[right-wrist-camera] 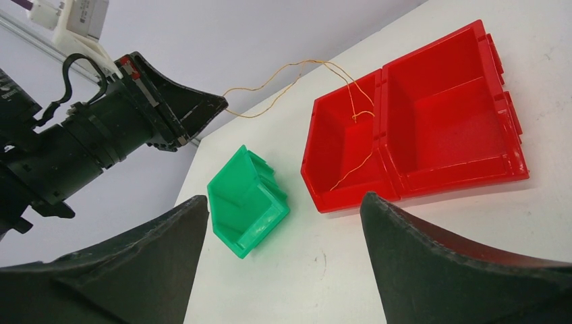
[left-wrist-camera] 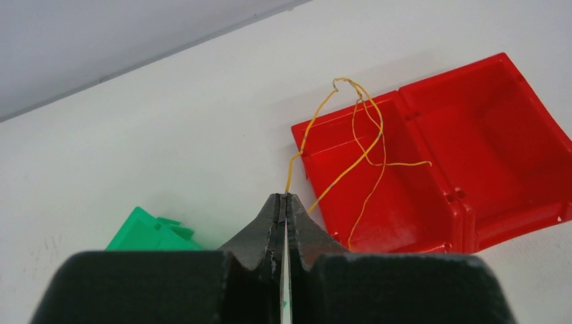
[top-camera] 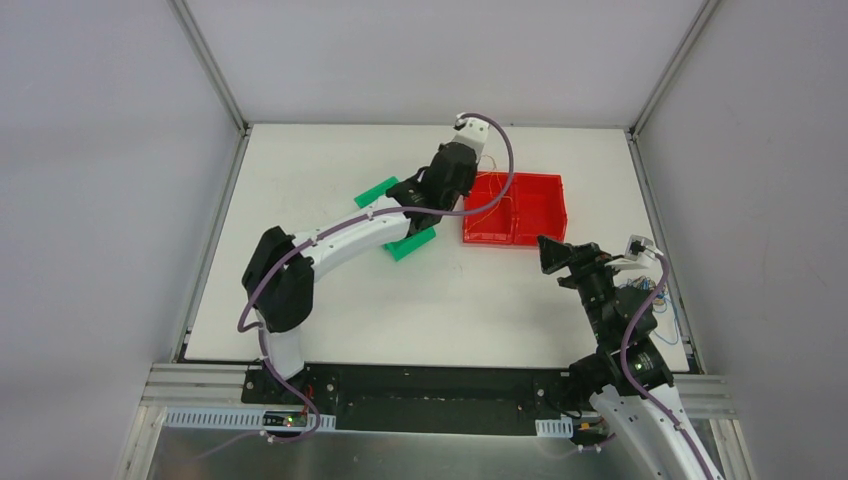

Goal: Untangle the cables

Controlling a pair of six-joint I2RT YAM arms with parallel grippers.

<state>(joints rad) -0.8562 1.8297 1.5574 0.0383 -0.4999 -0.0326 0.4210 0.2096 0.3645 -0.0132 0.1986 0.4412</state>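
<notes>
A thin orange-yellow cable (left-wrist-camera: pixel 364 135) runs from my left gripper (left-wrist-camera: pixel 286 197) in loose loops down into the left compartment of the red double bin (left-wrist-camera: pixel 472 209). The left gripper is shut on a loop of this cable and hovers just left of the bin. In the right wrist view the same cable (right-wrist-camera: pixel 283 71) hangs in the air between the left gripper (right-wrist-camera: pixel 219 104) and the bin (right-wrist-camera: pixel 445 182). A small tangle of blue and orange cables (top-camera: pixel 648 292) lies at the table's right edge, beside my right arm. My right gripper (right-wrist-camera: pixel 283 198) is open and holds nothing.
A green bin (right-wrist-camera: pixel 246 202) stands at an angle on the table left of the red bin, partly under the left arm (top-camera: pixel 360 232) in the top view. The right gripper (top-camera: pixel 546 254) hovers in front of the red bin (top-camera: pixel 540 235). Walls enclose the table.
</notes>
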